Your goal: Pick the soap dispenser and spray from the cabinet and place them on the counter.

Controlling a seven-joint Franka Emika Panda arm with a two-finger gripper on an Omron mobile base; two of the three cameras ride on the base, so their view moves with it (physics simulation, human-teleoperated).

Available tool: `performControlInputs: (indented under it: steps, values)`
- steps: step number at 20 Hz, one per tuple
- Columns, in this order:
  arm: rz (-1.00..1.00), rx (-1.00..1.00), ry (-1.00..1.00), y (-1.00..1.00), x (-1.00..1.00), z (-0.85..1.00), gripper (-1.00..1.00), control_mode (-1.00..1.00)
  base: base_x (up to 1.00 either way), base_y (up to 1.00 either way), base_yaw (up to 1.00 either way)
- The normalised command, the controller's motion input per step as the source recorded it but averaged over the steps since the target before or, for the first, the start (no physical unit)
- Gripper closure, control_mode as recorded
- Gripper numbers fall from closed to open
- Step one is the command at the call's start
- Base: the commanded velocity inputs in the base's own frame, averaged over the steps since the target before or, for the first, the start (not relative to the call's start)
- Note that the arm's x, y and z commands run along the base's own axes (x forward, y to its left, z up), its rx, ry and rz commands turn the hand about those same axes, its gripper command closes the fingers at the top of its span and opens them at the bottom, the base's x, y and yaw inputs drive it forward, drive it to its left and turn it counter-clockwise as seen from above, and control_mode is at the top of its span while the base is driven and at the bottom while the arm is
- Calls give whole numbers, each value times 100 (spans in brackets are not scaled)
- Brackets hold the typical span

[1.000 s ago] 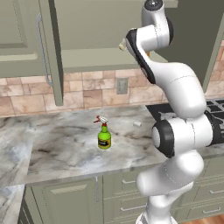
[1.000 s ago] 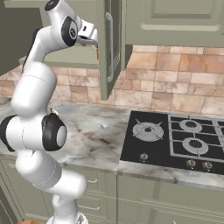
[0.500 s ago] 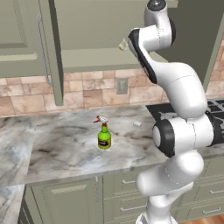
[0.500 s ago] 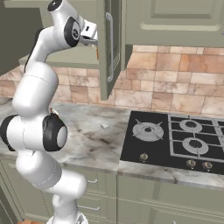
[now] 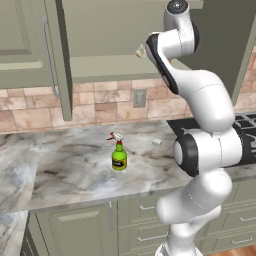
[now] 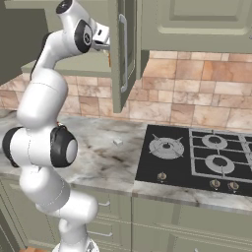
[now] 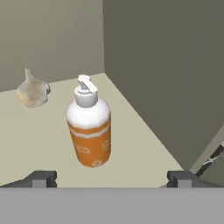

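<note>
The soap dispenser [image 7: 89, 127], an orange bottle with a white pump top, stands upright on the shelf of the open cabinet [image 7: 166, 65]. My gripper [image 7: 111, 180] is open just in front of it, one fingertip low on each side, touching nothing. In the right base view the hand [image 6: 104, 43] reaches up behind the open cabinet door [image 6: 123, 54]. The spray [image 5: 119, 155], a green bottle with a red-and-white trigger head, stands upright on the marble counter [image 5: 65, 170], left of the arm.
A pale garlic bulb [image 7: 33, 92] lies on the shelf behind and left of the dispenser. The cabinet's side wall is close on the right. A black stovetop [image 6: 197, 157] lies right of the counter. A small white object [image 5: 156, 142] rests near the backsplash.
The hand has edged slightly further toward the cabinet's inside, jaws still open. The spray on the counter has not moved.
</note>
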Motion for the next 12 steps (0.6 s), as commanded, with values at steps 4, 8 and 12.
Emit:
performControlInputs:
  steps: [4,8,12]
  values:
    - [0,0,0,0,13,0,-100,-100,0,0,0]
    - [0,0,0,0,7,-1,-100,-100,0,0,0]
    - [0,0,0,0,6,-3,-100,-100,0,0,0]
